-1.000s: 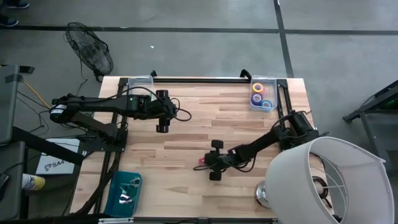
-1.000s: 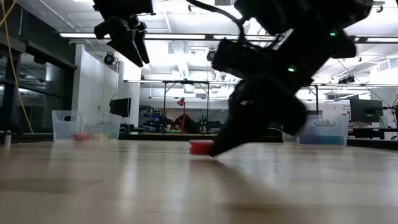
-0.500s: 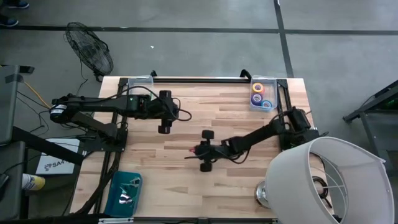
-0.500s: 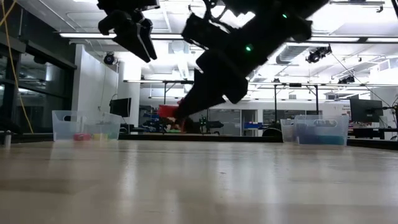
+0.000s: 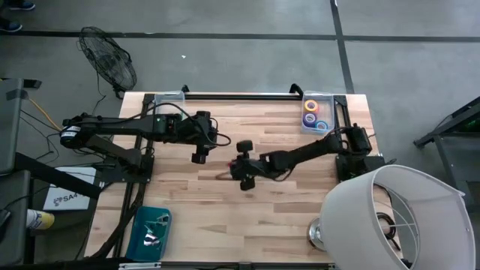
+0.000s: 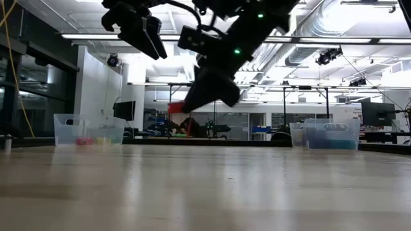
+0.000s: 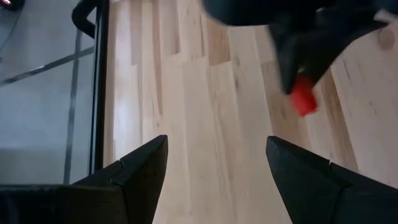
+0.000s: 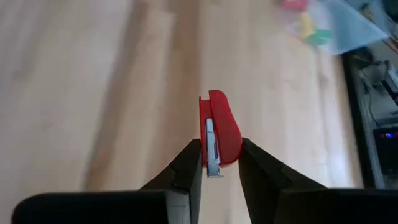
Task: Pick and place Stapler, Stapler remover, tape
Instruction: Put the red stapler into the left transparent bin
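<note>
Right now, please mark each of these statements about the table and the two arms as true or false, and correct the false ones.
1. The right claw holds a small red stapler. True.
2. The red stapler lies on the wooden table. False: the low view shows it lifted above the table.
3. The left claw is open and holds nothing. True.
4. The clear bin with tape rolls stands at the table's far right corner. True.
5. The blue tray sits beside that bin. False: it is at the near left corner.
</note>
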Available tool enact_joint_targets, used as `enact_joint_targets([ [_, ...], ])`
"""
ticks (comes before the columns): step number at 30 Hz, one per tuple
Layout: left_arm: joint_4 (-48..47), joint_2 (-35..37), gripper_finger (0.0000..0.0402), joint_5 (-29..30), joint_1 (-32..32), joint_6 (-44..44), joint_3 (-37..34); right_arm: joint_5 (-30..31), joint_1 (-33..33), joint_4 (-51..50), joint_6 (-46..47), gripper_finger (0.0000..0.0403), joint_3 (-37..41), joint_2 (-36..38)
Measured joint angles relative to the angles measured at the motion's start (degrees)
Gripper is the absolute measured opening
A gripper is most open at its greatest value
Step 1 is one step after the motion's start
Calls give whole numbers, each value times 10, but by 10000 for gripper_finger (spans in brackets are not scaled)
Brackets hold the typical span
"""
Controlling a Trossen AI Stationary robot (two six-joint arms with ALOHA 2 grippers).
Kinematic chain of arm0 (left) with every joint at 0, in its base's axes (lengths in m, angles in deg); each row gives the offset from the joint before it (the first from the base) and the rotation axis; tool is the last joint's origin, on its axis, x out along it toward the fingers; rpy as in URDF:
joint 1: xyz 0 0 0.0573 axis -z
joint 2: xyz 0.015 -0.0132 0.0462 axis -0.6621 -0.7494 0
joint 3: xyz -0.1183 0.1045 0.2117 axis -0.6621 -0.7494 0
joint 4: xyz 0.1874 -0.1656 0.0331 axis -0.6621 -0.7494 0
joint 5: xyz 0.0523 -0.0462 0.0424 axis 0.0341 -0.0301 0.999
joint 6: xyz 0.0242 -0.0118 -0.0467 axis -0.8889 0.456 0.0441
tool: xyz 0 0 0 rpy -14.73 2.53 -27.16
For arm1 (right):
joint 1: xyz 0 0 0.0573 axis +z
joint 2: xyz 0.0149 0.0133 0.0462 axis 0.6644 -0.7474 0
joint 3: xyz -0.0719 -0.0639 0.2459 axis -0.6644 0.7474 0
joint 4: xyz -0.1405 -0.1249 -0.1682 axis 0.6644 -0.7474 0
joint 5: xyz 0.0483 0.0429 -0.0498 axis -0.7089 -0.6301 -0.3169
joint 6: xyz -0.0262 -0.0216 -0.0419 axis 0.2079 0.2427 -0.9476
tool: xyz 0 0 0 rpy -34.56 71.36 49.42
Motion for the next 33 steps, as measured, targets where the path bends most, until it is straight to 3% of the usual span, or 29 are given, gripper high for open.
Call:
enact_joint_targets([
  [11, -1, 0, 269, -26, 0, -15, 0, -33, -55, -3, -3, 79, -101, 1],
  [19, -3, 0, 269, -30, 0, -39, 0, -16, -61, -98, 2, 81, -195, 2],
  [33, -3, -2, 269, 3, 0, -53, 0, -7, -63, -130, 76, 82, -211, 2],
])
